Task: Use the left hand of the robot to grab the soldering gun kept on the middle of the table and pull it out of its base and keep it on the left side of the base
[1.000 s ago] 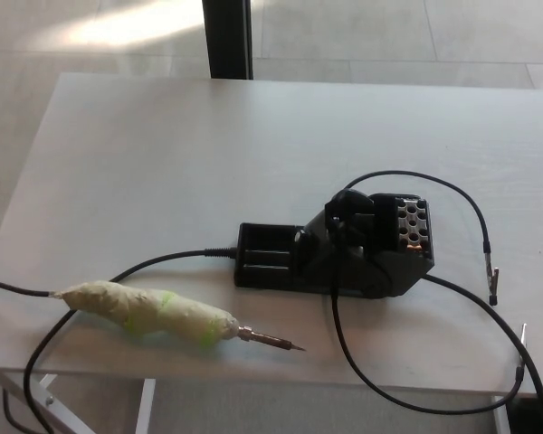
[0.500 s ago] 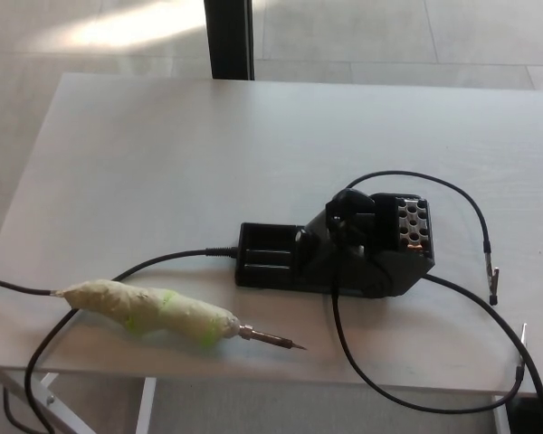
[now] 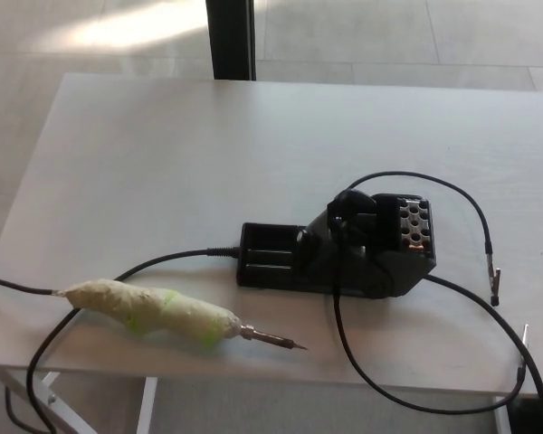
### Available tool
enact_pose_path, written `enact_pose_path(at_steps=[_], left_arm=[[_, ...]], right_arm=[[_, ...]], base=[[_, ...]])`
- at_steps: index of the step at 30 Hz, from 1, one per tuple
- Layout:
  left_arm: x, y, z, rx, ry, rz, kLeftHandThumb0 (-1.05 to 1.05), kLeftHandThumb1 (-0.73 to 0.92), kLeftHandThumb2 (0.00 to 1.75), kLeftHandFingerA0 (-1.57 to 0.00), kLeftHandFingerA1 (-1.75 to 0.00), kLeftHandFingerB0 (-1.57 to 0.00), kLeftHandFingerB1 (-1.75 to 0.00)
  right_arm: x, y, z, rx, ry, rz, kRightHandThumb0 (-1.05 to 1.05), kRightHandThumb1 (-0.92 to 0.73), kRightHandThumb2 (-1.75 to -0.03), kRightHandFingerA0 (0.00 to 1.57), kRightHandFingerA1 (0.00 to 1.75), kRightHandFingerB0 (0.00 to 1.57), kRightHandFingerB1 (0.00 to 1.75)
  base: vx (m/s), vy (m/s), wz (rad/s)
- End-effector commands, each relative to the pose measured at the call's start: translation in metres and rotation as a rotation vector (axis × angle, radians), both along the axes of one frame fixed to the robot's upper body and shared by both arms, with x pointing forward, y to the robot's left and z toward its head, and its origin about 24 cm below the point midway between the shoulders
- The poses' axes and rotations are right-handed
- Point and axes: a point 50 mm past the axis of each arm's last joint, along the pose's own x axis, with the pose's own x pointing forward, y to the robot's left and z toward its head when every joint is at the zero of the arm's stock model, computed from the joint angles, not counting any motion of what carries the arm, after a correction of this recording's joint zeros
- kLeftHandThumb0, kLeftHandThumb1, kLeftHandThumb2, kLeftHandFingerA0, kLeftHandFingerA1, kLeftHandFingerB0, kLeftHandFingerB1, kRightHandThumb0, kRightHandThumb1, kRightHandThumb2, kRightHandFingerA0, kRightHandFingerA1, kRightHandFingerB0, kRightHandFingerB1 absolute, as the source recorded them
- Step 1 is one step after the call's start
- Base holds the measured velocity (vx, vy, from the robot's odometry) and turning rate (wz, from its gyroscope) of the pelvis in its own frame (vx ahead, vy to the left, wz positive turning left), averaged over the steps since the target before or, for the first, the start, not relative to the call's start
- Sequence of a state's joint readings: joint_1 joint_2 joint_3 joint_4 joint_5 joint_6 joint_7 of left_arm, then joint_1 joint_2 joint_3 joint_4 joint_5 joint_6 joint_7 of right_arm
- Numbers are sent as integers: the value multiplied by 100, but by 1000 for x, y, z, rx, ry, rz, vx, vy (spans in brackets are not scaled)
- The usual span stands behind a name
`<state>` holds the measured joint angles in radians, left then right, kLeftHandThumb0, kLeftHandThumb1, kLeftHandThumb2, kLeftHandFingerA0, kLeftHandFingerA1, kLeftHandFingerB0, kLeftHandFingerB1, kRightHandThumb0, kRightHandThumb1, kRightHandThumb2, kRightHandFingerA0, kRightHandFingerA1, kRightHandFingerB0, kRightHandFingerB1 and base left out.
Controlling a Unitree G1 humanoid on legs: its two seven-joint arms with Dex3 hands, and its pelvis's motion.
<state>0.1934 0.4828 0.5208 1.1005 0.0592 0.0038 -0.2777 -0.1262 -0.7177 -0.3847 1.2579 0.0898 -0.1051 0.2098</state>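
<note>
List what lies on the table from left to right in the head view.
soldering gun with its wrapped handle → its metal tip → black base → small clips on the thin cable, near the right edge of the table.

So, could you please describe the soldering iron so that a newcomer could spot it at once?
Start at the pale table and find the black stand near its middle. To the stand's left, by the table's front edge, lies the soldering iron: its handle is wrapped in cream and green tape, with a bare metal tip pointing right.
</note>
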Motion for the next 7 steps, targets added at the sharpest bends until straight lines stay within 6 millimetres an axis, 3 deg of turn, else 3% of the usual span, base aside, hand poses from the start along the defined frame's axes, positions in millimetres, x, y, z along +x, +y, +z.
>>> enact_pose_path(at_steps=[1, 5, 6, 7], left_arm=[[-2, 7, 5, 36, 49, -9, -64, 70, 61, -63, -70, -60, -60], [-5, 11, 8, 38, 50, -4, -64, 71, 62, -57, -66, -54, -59], [-4, 11, 8, 40, 44, 0, -64, 71, 62, -58, -67, -55, -59], [-4, 11, 8, 40, 44, 0, -64, 71, 62, -58, -67, -55, -59]], right_arm=[[-1, 2, -2, 27, -23, 9, -105, -37, -105, 128, 101, 52, 142], [-6, 3, -6, 31, 0, 9, -105, -36, -106, 126, 101, 43, 146], [-5, 4, -6, 34, -2, 10, -105, -32, -125, 124, 104, 56, 124], [-5, 4, -6, 34, -2, 10, -105, -32, -125, 124, 104, 56, 124]], base=[[0, 0, 0], [0, 0, 0], [0, 0, 0], [0, 0, 0]])
